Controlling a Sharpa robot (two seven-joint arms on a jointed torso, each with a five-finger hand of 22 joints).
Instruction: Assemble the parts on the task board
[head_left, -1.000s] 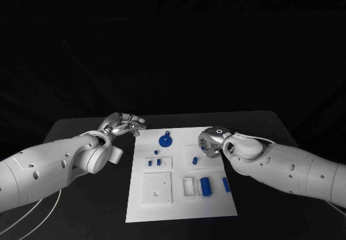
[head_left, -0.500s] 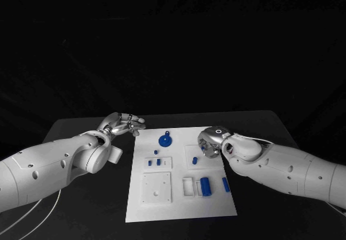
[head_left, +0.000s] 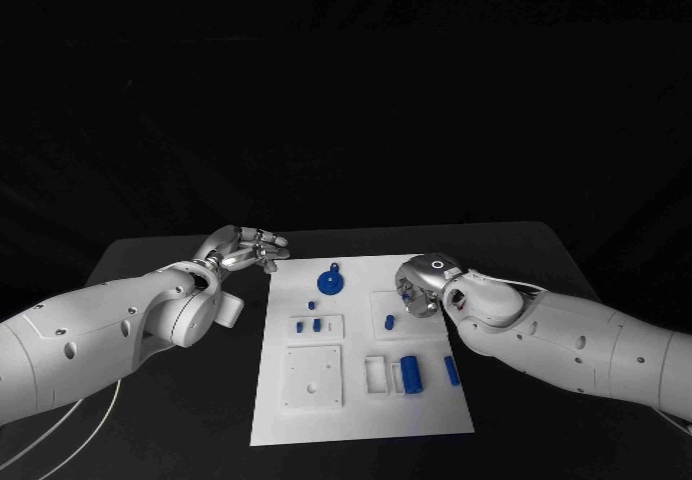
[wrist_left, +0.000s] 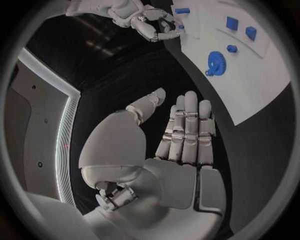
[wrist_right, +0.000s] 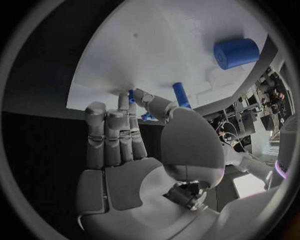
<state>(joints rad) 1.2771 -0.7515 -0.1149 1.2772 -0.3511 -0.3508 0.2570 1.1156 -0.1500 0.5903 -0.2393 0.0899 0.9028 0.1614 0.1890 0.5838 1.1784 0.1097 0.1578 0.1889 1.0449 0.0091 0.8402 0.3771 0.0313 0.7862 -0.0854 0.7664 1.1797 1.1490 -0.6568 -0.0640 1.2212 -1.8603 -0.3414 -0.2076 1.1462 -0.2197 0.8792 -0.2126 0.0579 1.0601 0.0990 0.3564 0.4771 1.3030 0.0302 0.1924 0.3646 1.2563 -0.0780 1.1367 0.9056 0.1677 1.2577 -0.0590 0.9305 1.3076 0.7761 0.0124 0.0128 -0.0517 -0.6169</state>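
The white task board (head_left: 433, 415) lies mid-table. On it I see a blue gear (head_left: 332, 282), small blue blocks (head_left: 307, 325), a blue peg (head_left: 389, 321), a blue cylinder (head_left: 411, 372) and a blue bar (head_left: 451, 369). My right hand (head_left: 421, 285) hovers over the board's far right part. In the right wrist view its thumb and a fingertip pinch a small blue part (wrist_right: 131, 95), with the peg (wrist_right: 180, 94) and cylinder (wrist_right: 236, 52) beyond. My left hand (head_left: 245, 248) hangs over the black table off the board's far left corner, fingers straight and holding nothing (wrist_left: 186, 130).
A white recessed square plate (head_left: 313, 376) and a white slot block (head_left: 376, 372) sit on the board's near half. The left wrist view shows the gear (wrist_left: 215, 62) and my right hand (wrist_left: 147, 20) across the board. Black table surrounds the board on all sides.
My right hand has stayed in place over the board's far right part. The left hand and the parts on the board have stayed put.
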